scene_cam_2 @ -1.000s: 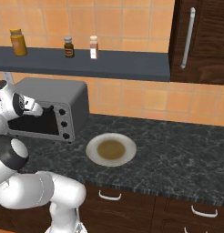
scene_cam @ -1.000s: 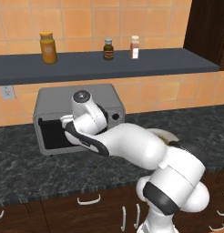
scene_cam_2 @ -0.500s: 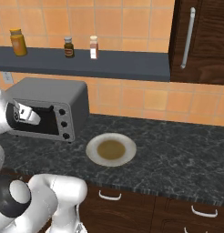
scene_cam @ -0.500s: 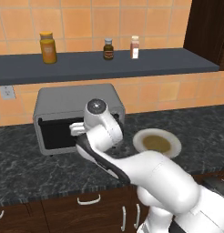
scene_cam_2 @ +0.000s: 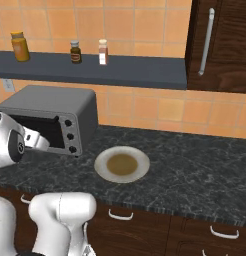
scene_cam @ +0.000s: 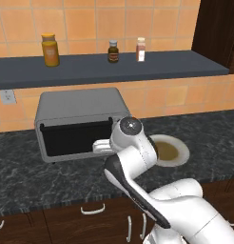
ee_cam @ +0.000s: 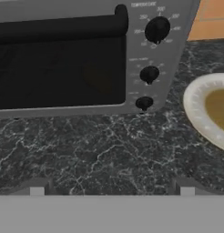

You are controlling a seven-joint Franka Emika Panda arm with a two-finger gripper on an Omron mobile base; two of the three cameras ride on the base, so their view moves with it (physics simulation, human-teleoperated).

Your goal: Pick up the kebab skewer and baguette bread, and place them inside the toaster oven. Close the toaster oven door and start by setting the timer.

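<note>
Grey metal fills the middle of the scene: the toaster oven sits on the dark speckled tabletop against the tiled wall, and the toaster oven door stands shut, its dark glass upright and the black bar handle running along its top edge. The plate just right of the oven is bare apart from a brownish patch in its centre; neither the kebab skewer nor the baguette bread lies on it, and the dark glass hides whatever is inside, so I judge they are already in the oven.

The hand hangs low in front of the oven, facing its front, fingers spread as wide as they go and holding nothing. Its 2 tips frame a stretch of bare tabletop.

What remains, by my reading, is the timer. The 3 black knobs sit in a column on the oven's right side: top knob, middle knob, bottom knob. In the hand view that column lies ahead of the hand and right of its centre line, running up and down, so the hand must move forward and rightward to reach a knob. Which knob is the timer I cannot read from the blurred labels.
</note>
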